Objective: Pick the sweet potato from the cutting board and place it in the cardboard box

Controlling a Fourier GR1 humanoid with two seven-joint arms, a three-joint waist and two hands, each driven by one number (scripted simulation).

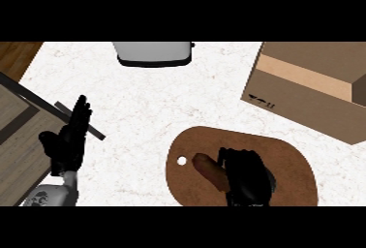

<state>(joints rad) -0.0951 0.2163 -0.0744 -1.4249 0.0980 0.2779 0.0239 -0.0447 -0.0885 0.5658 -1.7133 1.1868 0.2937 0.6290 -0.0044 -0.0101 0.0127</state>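
While the left hand (70, 138) rests at the left of the frame, fingers straight and pointing up, it holds nothing and touches none of the task's things. It lies over the white bench (143, 111), near a wooden surface (18, 145) that runs along the left edge. At top centre sits a grey toaster (154, 52), well apart from everything that matters.

Moving right, the brown board (286, 169) lies in the lower middle of the frame, and the potato (208, 169) is still on it, near the small hole at its left end. The right hand (247, 177) is down over the board, just to the right of the potato and touching its side. Its fingers look curved toward the potato, but I cannot tell whether they have closed around it.

At upper right stands the box (307, 87), open at the top, apart from the board.

So, as I judge it, the task is at the grasp: the potato is not lifted, and the carry up and right to the box and the release inside are all left to do.
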